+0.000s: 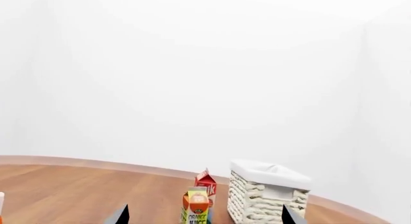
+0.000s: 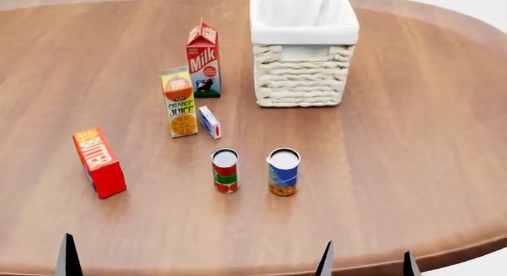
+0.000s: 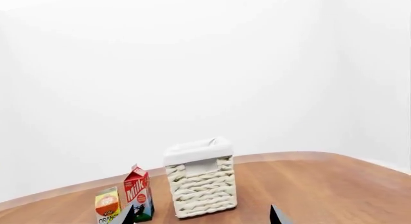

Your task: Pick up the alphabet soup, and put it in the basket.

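The alphabet soup (image 2: 283, 172), a blue-labelled can with a yellow-orange base, stands upright in the middle of the wooden table. The cream wicker basket (image 2: 303, 47) with its white lining sits at the back, and shows in both wrist views (image 1: 268, 197) (image 3: 200, 178). My right gripper (image 2: 367, 265) is open at the table's near edge, in front of the soup and to its right, with nothing between its fingers (image 3: 203, 217). My left gripper (image 1: 205, 217) is open too and holds nothing. Only one of its fingertips (image 2: 69, 257) shows in the head view, near left. Neither wrist view shows the soup.
A red, white and green can (image 2: 225, 170) stands just left of the soup. Behind it are a small white box (image 2: 210, 122), an orange juice carton (image 2: 180, 102) and a milk carton (image 2: 203, 61). A red butter box (image 2: 99, 162) stands at the left. The round table's edge (image 2: 475, 247) curves near right.
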